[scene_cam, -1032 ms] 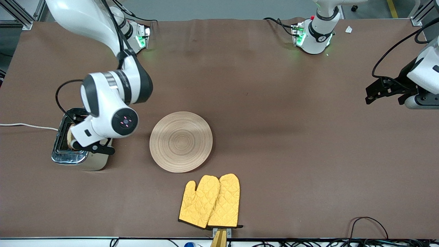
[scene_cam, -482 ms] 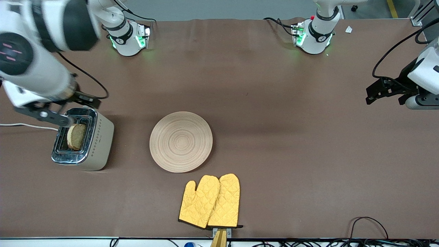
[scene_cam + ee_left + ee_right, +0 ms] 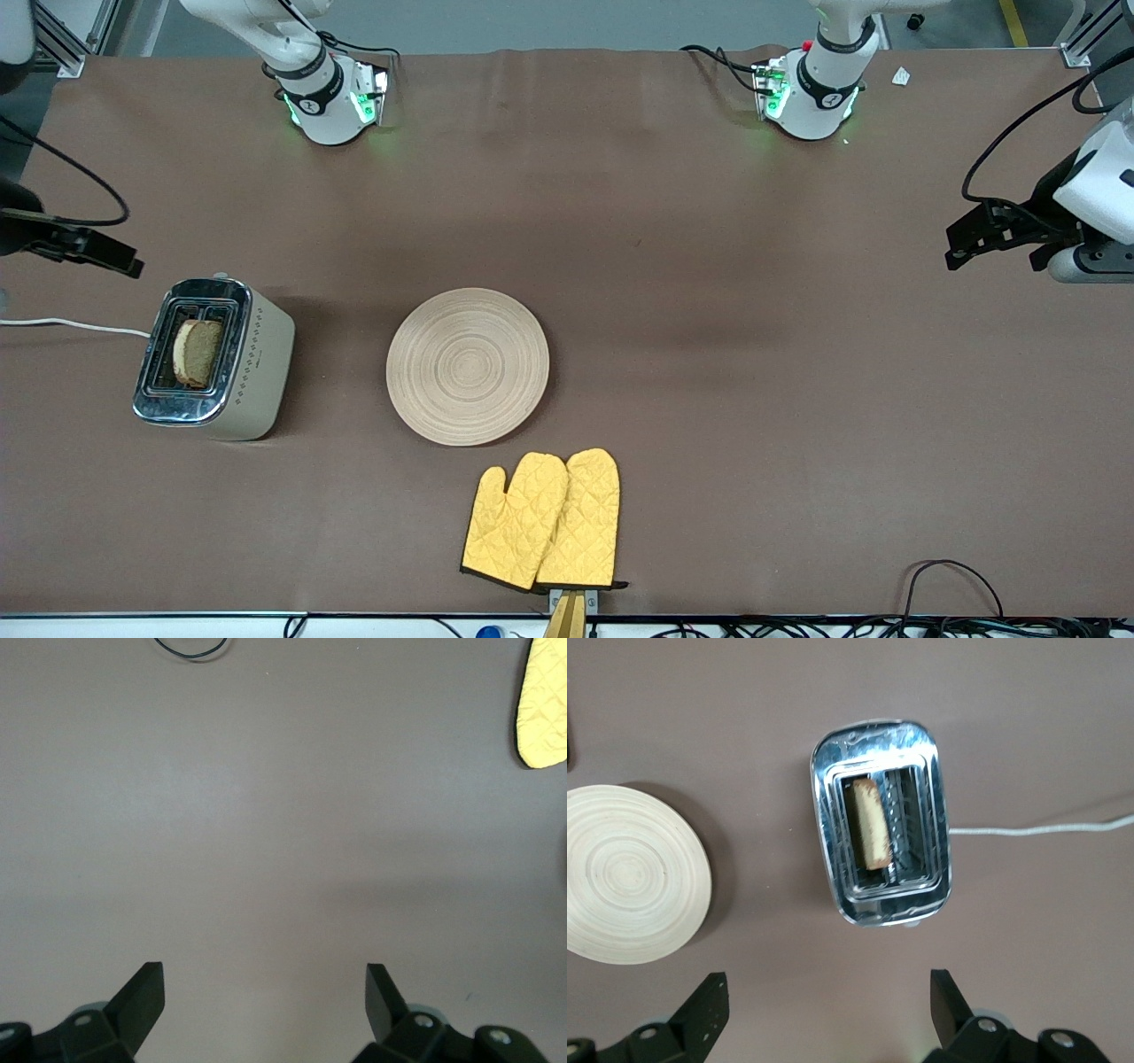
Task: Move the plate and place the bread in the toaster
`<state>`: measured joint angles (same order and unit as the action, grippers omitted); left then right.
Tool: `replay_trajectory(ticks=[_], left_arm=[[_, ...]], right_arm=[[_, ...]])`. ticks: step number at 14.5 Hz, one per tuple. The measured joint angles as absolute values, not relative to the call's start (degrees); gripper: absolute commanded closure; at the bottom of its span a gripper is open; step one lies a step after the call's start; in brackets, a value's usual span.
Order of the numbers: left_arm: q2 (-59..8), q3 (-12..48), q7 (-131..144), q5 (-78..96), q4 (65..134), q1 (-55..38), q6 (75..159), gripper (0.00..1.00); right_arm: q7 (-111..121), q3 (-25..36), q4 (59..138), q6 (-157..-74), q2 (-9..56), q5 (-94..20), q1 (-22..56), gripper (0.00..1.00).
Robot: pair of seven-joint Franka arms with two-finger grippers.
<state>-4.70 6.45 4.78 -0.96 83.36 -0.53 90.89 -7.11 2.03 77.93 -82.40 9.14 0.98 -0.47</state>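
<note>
The bread [image 3: 197, 352] stands in one slot of the toaster [image 3: 252, 363], toward the right arm's end of the table. The right wrist view shows the toaster [image 3: 921, 788] from above with the bread [image 3: 870, 822] in the slot. The plate [image 3: 468, 365] lies bare at mid-table beside the toaster and also shows in the right wrist view [image 3: 629, 873]. My right gripper [image 3: 97, 252] is open and empty, high up near the table's end by the toaster; in its own wrist view [image 3: 829, 1010] nothing is between the fingers. My left gripper [image 3: 992, 252] waits open and empty over the left arm's end of the table; its wrist view [image 3: 264, 1001] shows bare table.
A pair of yellow oven mitts [image 3: 542, 521] lies nearer to the front camera than the plate; one edge shows in the left wrist view [image 3: 542, 704]. The toaster's white cord [image 3: 71, 326] runs off the table's end. Loose cables [image 3: 952, 576] lie at the front edge.
My right gripper let go of the bread, leaving it in the toaster slot, and has risen and pulled away toward the table's end. The left arm has not moved.
</note>
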Motion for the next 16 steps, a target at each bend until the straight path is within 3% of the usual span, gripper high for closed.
replay_trajectory(ticks=[5, 11, 16], left_arm=[[-4.7, 6.4, 4.8, -1.0, 83.4, -0.5, 91.7, 0.00], [-4.8, 6.4, 4.8, -1.1, 83.4, -0.4, 91.9, 0.00], [-4.8, 6.4, 4.7, -1.6, 83.4, -0.4, 92.1, 0.00]], right_arm=[[-0.4, 1.9, 78.2, -83.5, 8.8, 0.9, -1.5, 0.00], [-0.3, 1.5, 91.2, -88.9, -1.6, 0.9, -1.5, 0.00], [-0.3, 1.2, 92.0, -89.5, -2.6, 0.9, -1.5, 0.00]])
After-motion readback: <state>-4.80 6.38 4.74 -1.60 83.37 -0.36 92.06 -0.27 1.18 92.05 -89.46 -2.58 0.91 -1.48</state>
